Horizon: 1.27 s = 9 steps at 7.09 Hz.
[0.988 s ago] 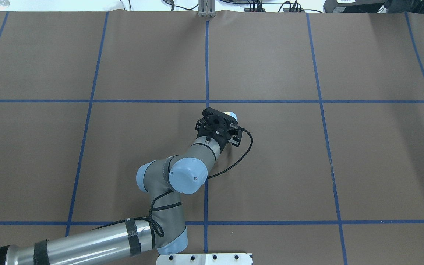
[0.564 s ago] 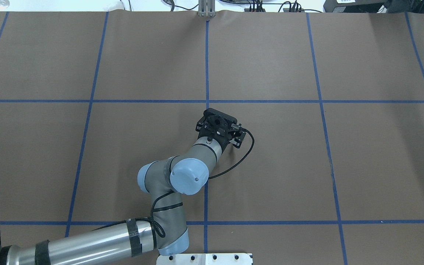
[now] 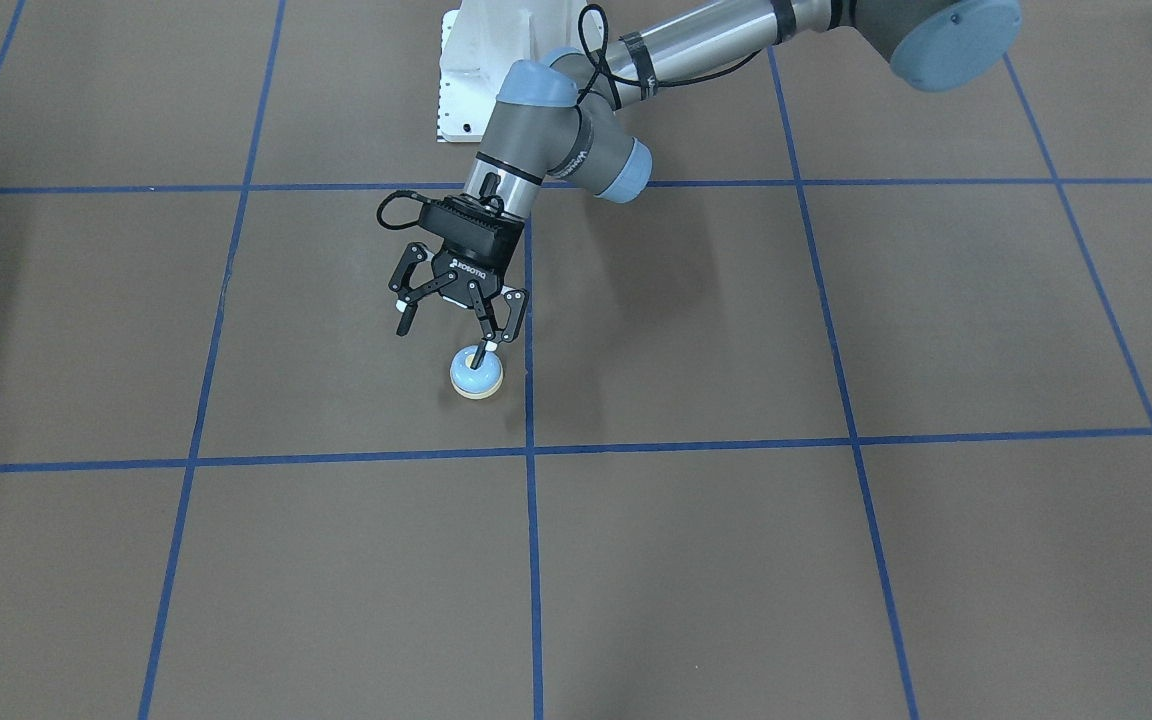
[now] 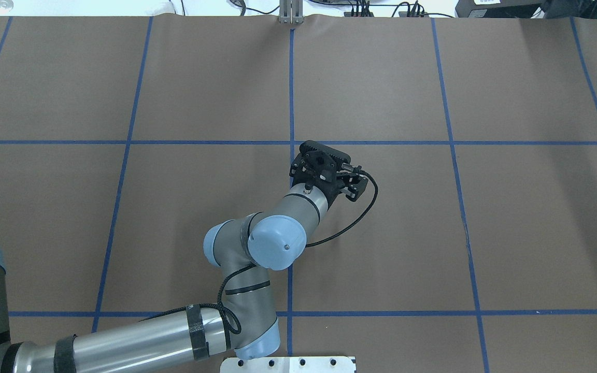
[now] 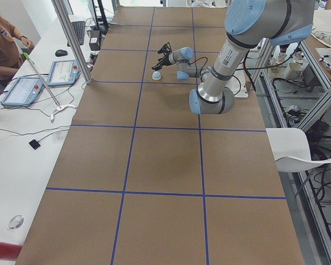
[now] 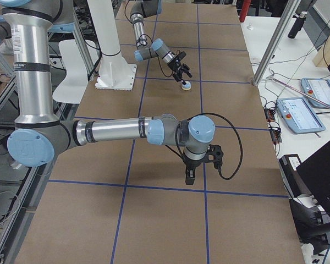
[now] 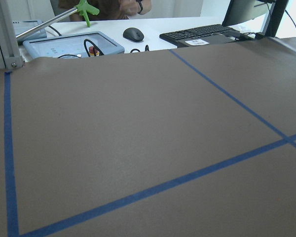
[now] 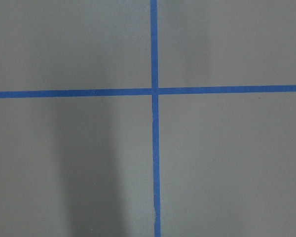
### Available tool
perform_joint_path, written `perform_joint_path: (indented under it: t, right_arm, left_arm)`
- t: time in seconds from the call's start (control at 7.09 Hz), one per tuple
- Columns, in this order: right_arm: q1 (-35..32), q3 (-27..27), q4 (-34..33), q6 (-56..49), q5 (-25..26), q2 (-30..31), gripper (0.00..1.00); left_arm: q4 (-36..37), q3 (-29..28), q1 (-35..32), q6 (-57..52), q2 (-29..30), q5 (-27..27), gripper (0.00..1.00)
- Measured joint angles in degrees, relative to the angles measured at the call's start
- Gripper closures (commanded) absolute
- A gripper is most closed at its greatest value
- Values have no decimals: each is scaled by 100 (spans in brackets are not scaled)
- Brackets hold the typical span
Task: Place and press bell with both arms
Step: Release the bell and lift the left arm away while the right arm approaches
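left gripper (image 3: 442, 340) is hanging spread apart, one fingertip at bell (image 3: 476, 376) | looking light, rigid, slick-domed | gripping low across its sides seeming safest

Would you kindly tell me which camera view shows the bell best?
The exterior front-facing view: the bell is nearest there and almost wholly visible. Both side views show it small and far; overhead, the left tool hides it; the wrist views miss it.

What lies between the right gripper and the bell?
Only bare brown paper and blue tape separate the right gripper and the bell; the exterior right view shows it.
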<state>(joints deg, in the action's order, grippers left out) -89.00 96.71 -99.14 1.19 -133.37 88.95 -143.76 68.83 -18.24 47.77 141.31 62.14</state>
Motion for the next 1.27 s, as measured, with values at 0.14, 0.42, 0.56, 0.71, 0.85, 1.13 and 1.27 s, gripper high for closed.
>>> perform_joint_path:
  t: [0.14, 0.42, 0.56, 0.71, 0.85, 1.13, 1.27]
  right_arm:
    - [92, 20, 39, 36, -5, -30, 0]
    - [398, 77, 153, 346, -40, -276, 0]
    - [596, 108, 171, 645, -111, -514, 0]
    - [856, 171, 179, 1070, -175, -740, 0]
    - [1177, 249, 183, 1566, -199, -981, 0]
    - [1928, 326, 184, 2653, -156, -1585, 0]
    - [2320, 356, 185, 3123, -79, -1864, 0]
  left_arm:
    - [183, 145, -235, -4, 6, 334, 1]
    - [702, 344, -901, -5, -39, 1293, 1]
    - [1000, 390, -1265, -7, -133, 1799, 1]
    - [1258, 427, -1621, 1, -241, 2332, 1]
    - [1394, 459, -1918, 17, -375, 2779, 1]
    - [1469, 632, -2530, -2, -935, 3677, 1]
    - [1473, 805, -2859, -16, -1297, 4092, 1]
